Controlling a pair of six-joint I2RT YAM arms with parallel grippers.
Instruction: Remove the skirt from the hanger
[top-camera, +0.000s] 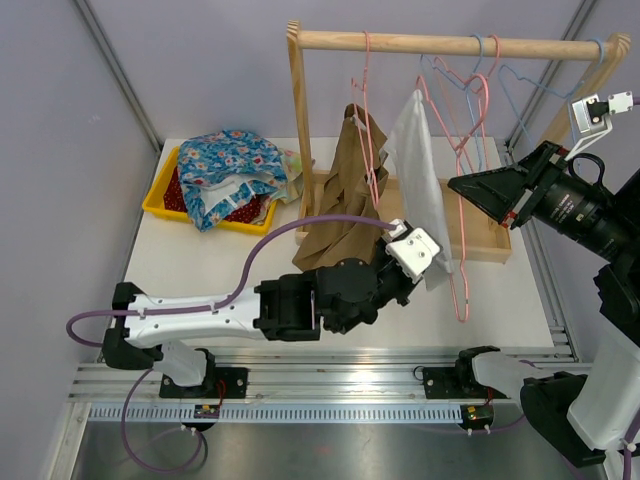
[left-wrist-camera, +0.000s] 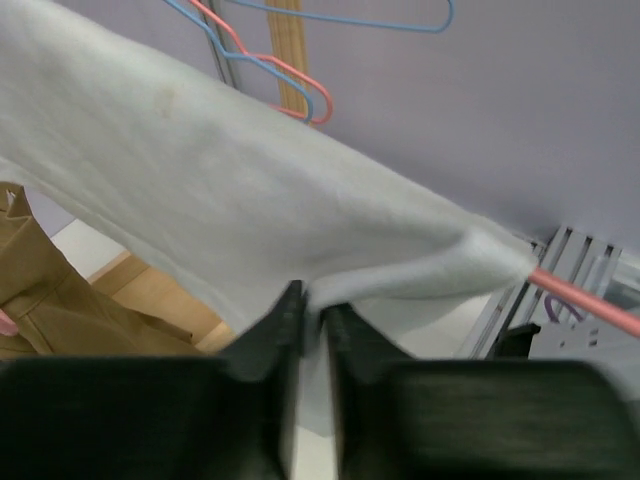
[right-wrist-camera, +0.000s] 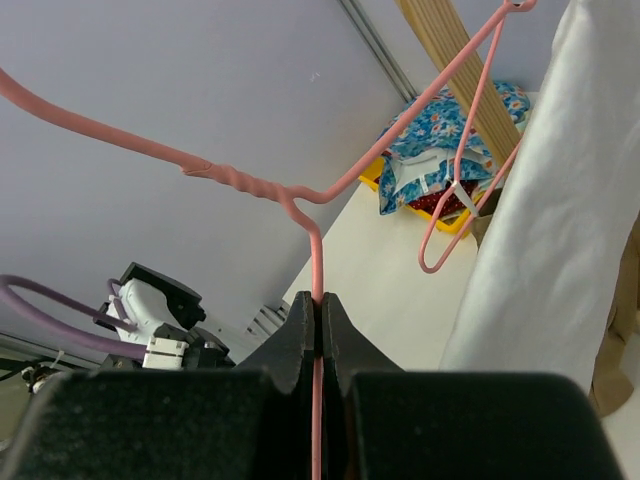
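The white skirt (top-camera: 415, 160) hangs from a pink hanger (top-camera: 466, 300) on the wooden rack. My left gripper (top-camera: 440, 268) sits at the skirt's lower edge. In the left wrist view its jaws (left-wrist-camera: 312, 312) are shut on a pinched fold of the skirt (left-wrist-camera: 250, 190), and the pink hanger wire (left-wrist-camera: 590, 300) pokes out at the right. My right gripper (top-camera: 455, 186) is to the right of the skirt. In the right wrist view it (right-wrist-camera: 319, 305) is shut on the pink hanger wire (right-wrist-camera: 318, 250), with the skirt (right-wrist-camera: 550, 220) hanging at the right.
A brown garment (top-camera: 340, 200) hangs on another pink hanger left of the skirt. Empty blue and pink hangers (top-camera: 520, 90) hang from the rack's top bar (top-camera: 460, 43). A yellow bin (top-camera: 160, 195) holding floral cloth stands at the back left.
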